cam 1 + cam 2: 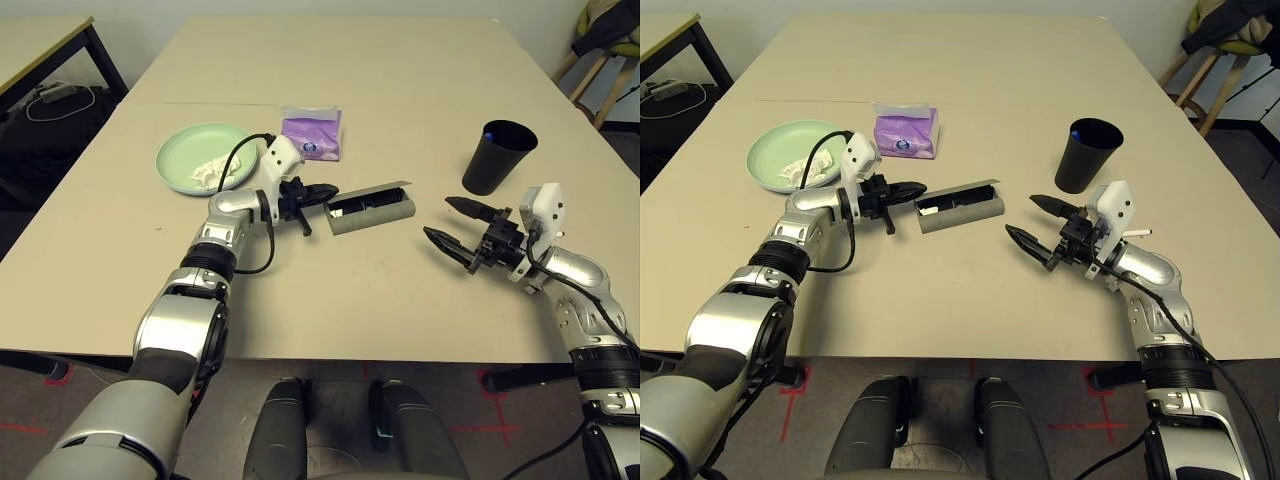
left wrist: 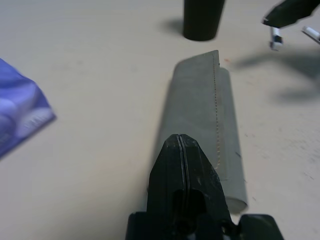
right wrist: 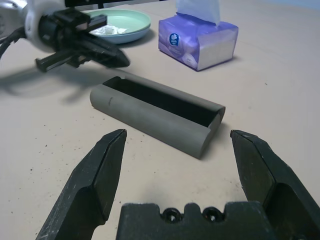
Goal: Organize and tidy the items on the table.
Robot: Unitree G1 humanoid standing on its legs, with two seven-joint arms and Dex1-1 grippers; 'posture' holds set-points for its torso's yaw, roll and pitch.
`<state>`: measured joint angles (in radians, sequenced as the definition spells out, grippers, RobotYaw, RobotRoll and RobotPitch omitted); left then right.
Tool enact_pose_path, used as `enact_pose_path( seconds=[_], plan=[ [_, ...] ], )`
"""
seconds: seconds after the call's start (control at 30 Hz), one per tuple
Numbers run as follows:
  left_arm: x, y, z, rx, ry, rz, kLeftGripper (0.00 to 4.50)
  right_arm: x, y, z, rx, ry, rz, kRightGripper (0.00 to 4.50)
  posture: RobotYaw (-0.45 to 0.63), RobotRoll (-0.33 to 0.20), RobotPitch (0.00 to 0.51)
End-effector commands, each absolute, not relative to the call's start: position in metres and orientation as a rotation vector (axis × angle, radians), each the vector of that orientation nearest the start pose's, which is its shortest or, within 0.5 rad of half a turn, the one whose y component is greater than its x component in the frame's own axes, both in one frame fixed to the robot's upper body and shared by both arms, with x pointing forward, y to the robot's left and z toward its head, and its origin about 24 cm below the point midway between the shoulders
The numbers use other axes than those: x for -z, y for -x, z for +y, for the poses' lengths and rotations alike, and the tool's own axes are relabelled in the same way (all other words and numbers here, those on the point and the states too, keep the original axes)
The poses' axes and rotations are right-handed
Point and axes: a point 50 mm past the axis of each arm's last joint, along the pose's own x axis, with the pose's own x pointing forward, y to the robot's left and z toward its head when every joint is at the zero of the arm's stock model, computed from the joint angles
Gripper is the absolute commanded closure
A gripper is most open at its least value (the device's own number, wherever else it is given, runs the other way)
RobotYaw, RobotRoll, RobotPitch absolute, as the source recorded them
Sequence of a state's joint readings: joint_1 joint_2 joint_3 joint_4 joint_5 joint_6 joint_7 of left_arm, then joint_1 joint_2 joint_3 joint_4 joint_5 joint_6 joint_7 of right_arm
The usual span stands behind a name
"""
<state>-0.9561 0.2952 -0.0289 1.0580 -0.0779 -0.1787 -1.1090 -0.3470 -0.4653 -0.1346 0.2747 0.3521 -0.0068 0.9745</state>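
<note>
— Left wrist view first: how do the pincers stand?
— The left gripper (image 2: 181,142) is clenched on nothing, its tip at the near end of the grey-olive glasses case (image 2: 207,120). The right gripper (image 3: 175,150) is spread wide, empty, pointing at the same case from the other side, apart from it.
— And around them?
— The case lies open mid-table (image 1: 380,60). Beyond it sits the purple tissue pack (image 1: 312,133), with crumpled tissue (image 1: 210,172) on the pale green plate (image 1: 185,150) beside it. The black cup (image 1: 497,157) stands beyond the right gripper.
</note>
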Motion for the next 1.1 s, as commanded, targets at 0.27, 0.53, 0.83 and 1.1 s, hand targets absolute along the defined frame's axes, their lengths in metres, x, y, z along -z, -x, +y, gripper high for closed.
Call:
enact_pose_path(
  seconds=[0.27, 0.53, 0.83, 1.1],
  plan=[
    [-0.121, -0.368, 0.134, 1.204, -0.231, 0.06, 4.45, -0.108, -0.296, -0.228, -0.784, 0.102, -0.062, 0.0, 0.11, 0.0, 0.129],
    [-0.114, -0.363, 0.136, 1.231, -0.243, 0.103, 4.45, -0.111, -0.298, -0.226, -0.79, 0.121, -0.072, 0.0, 0.11, 0.0, 0.126],
    [-0.114, -0.363, 0.135, 1.228, -0.246, 0.12, 4.45, -0.115, -0.299, -0.226, -0.792, 0.132, -0.082, 0.0, 0.1, 0.0, 0.121],
    [-0.11, -0.361, 0.138, 1.239, -0.281, 0.168, 4.45, -0.116, -0.299, -0.226, -0.789, 0.136, -0.087, 0.0, 0.1, 0.0, 0.123]
  ],
)
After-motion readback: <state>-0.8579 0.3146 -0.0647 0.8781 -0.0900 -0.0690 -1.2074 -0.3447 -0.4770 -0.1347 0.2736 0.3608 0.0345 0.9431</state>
